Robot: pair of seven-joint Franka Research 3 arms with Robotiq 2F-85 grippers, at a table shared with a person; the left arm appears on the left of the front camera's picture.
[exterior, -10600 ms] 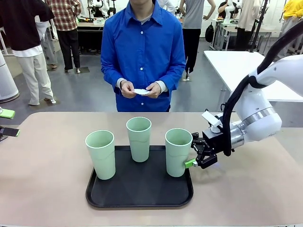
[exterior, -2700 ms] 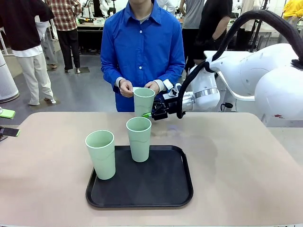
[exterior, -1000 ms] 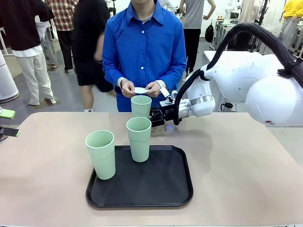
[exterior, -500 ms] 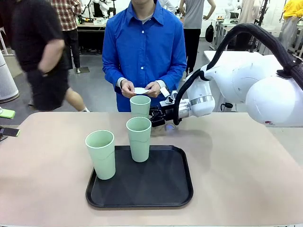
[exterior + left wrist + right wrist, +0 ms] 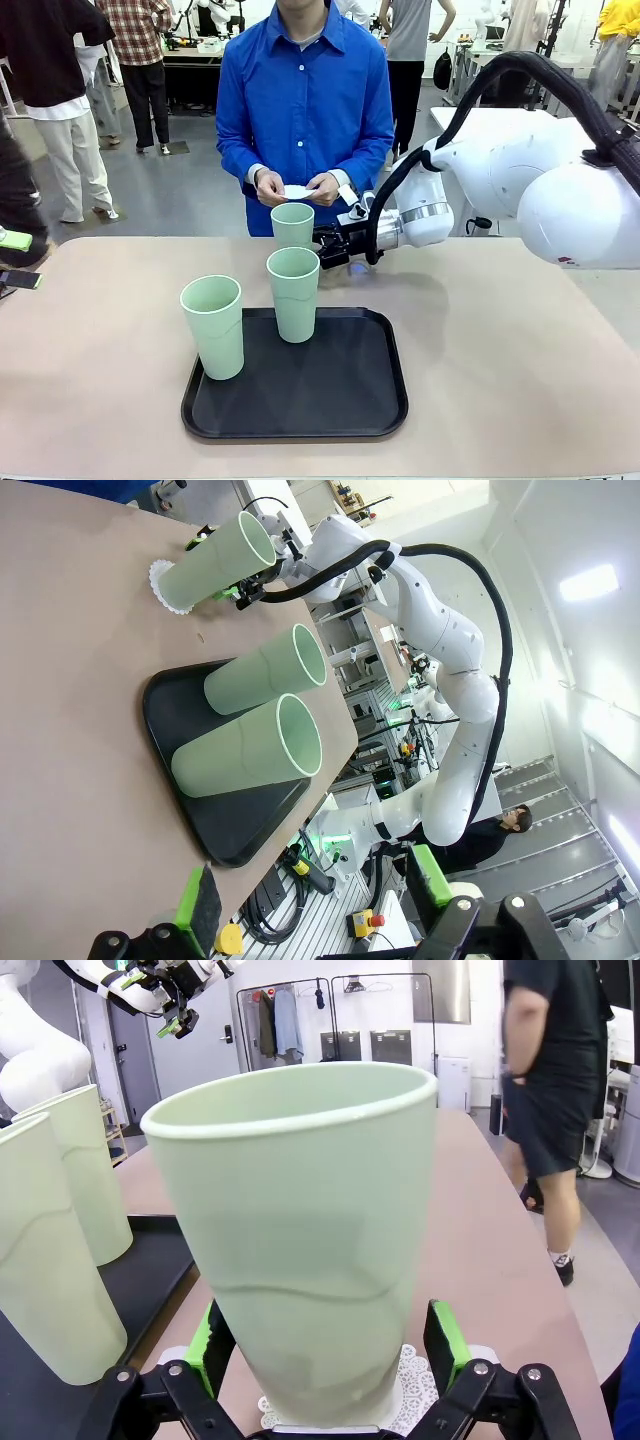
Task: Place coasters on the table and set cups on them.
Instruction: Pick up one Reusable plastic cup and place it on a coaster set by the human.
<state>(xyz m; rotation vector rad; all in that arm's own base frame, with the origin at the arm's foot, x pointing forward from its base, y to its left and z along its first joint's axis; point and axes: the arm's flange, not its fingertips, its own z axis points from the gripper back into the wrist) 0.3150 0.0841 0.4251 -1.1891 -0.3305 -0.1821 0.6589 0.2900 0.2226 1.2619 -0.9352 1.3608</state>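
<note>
Right end effector (image 5: 330, 1345) reaches across the middle to the far edge of the worktop (image 5: 500, 330), just in front of the person. Its green pads straddle the lower wall of one cup (image 5: 300, 1230). The cup stands upright on a coaster (image 5: 425, 1395), whose scalloped edge shows on both sides of the base, so we judge the cup roughly centred.

We see a thin gap at one pad; the other sits against or very near the wall. We read the jaws as slightly parted and not clamping, with the cup bearing its own weight on the paper. The low hold makes sense: a tall tapering tumbler is steadier when gripped near its base.

Left end effector (image 5: 310, 885) hangs beyond the left end of the worktop, jaws wide apart and empty. We take it as parked clear of the right arm's reach.

The left cup (image 5: 212, 325) and the middle cup (image 5: 293, 293) stand upright on the black tray (image 5: 360, 400), with no coasters under them. The person's hands (image 5: 268, 187) hold a white doily (image 5: 298, 191) at waist height, presumably the next coaster to lay.

Judgement: one of three sets is placed. Backing out calls for a straight retreat, since a light empty tumbler on paper would slide or tip at a brush.
</note>
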